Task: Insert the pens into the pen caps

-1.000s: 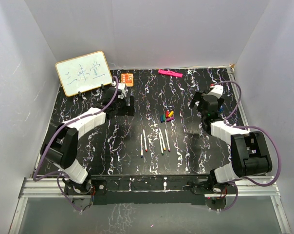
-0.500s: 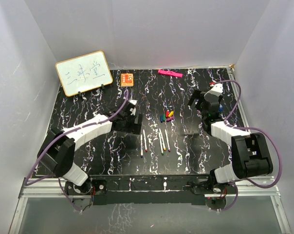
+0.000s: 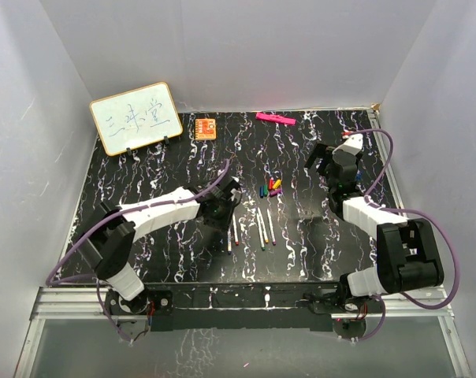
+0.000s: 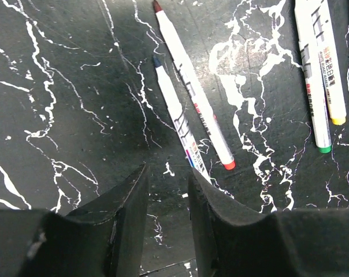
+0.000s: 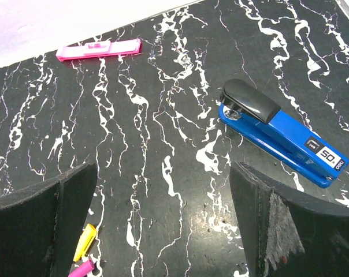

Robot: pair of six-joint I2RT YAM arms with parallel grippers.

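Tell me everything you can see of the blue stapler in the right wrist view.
The blue stapler looks like glossy plastic, with a black top piece at its far end and a white label reading 50 at the near end. It lies closed and flat, diagonally, on the black marbled table, nothing touching it.

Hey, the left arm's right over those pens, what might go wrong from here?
1. The blue-tipped pen lies close beside the red-tipped pen; the left gripper, jaws barely apart, may pinch both or flick one away.
2. That pen's end sits by one finger, off-centre, so closing could roll it.
3. The pen caps are bunched; the right gripper, jaws wide, may scatter them.
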